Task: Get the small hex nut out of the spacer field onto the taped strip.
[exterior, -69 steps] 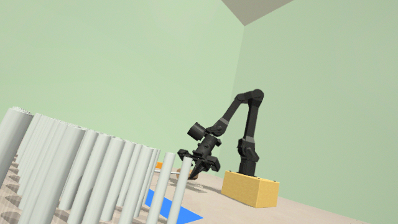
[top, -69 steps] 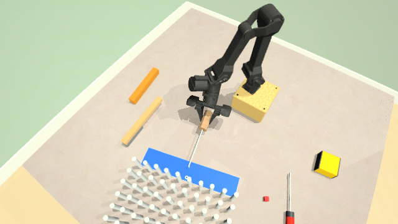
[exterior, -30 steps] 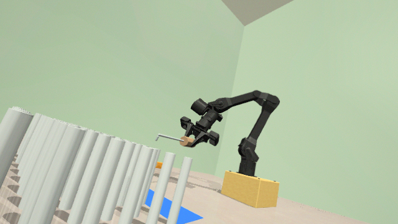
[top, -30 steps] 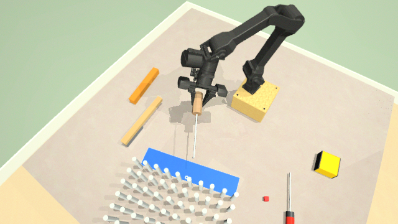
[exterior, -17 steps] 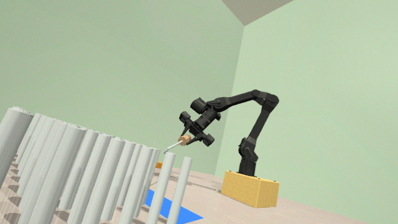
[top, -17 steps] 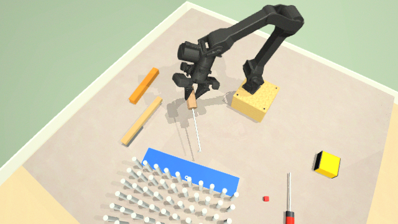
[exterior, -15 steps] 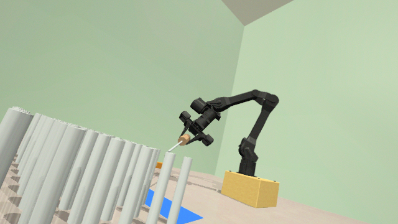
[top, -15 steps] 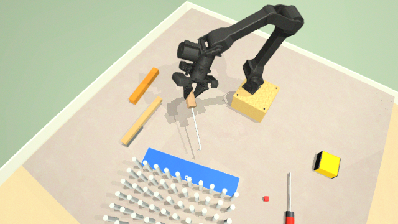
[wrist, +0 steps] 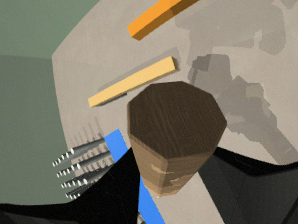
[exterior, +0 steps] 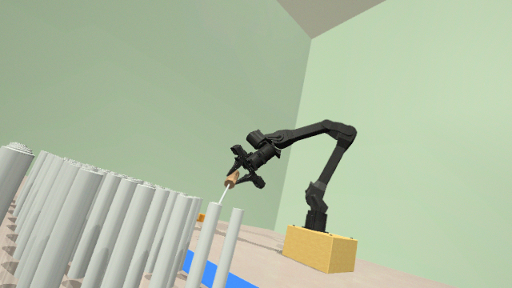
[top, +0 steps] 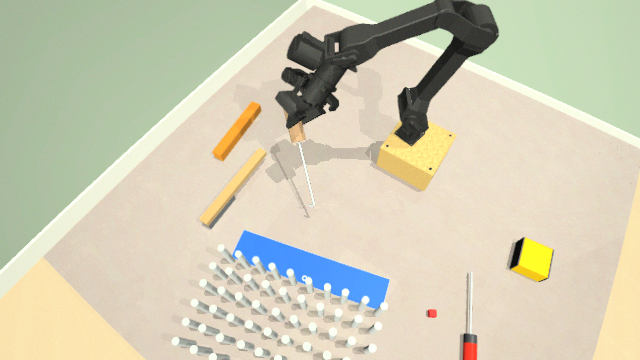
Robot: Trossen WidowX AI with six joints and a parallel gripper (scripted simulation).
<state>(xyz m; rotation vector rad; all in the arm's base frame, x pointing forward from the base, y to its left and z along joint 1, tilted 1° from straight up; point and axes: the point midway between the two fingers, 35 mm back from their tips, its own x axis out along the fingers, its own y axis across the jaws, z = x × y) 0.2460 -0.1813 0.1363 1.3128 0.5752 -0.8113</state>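
Pale nut (top: 305, 278) on blue strip (top: 327, 267) (exterior: 210, 274) (wrist: 116, 144)

- 1 robot arm (top: 400, 25) (exterior: 310, 130)
- 1 yellow base block (top: 404, 166) (exterior: 306, 248)
- 1 wooden-handled hook (top: 297, 133) (exterior: 231, 180) (wrist: 177, 120)
- 1 red-handled screwdriver (top: 469, 347)
- 1 hex nut (top: 303, 278)
- 1 blue strip (top: 315, 265) (exterior: 209, 274) (wrist: 116, 144)
- 1 orange bar (top: 237, 131) (exterior: 201, 218) (wrist: 157, 19)
- 1 tan stick (top: 233, 188) (wrist: 132, 82)
- 1 yellow-black block (top: 535, 260)
- 1 red cube (top: 432, 313)
- dozens of spacers (top: 309, 286) (exterior: 229, 248) (wrist: 89, 147), cut off, exact count unclear
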